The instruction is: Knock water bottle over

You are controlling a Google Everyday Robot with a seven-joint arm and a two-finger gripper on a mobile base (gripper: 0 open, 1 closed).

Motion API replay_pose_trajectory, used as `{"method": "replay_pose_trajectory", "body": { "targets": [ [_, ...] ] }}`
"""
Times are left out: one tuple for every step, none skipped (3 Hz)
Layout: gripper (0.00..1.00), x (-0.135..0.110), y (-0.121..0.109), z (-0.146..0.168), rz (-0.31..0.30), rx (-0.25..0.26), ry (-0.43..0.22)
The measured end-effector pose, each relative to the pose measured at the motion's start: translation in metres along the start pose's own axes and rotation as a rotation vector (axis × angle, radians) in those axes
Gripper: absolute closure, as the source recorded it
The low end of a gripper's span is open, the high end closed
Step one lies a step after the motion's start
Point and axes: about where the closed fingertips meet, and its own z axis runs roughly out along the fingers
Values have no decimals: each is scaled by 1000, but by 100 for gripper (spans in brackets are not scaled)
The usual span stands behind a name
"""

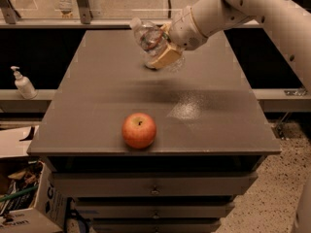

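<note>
Behind the apple [139,130], on the far half of the worktop [87,106], grips the water bottle [148,37] with the tool [166,57], clenched across the lower part of the clear body, one tan pad lying over the near side. Reaches in from the apple's far right along the white arm [252,4], so meets the bottle side-on rather than from above. Holds the bottle well off upright: white cap tipped toward the far left of the apple, base end toward the arm, at or just above the surface; cannot tell whether touching. Looks like a low hold chosen for leverage, turning the wrist to lay the bottle down rather than shoving it. Appears roughly midway through the tipping; not yet lying flat. Needs, by this reading, more rotation and then a release close to the surface. Sits well apart from the apple, so runs little risk of nudging it; could roll once freed, being round and light. Has no dealings with the pump dispenser [22,84], off the worktop to the apple's far left.
</note>
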Motion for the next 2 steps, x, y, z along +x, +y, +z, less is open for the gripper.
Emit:
{"method": "replay_pose_trajectory", "body": {
  "targets": [
    [100, 0, 0, 0, 0, 0, -1],
    [100, 4, -1, 8, -20, -25, 104]
  ]
}}
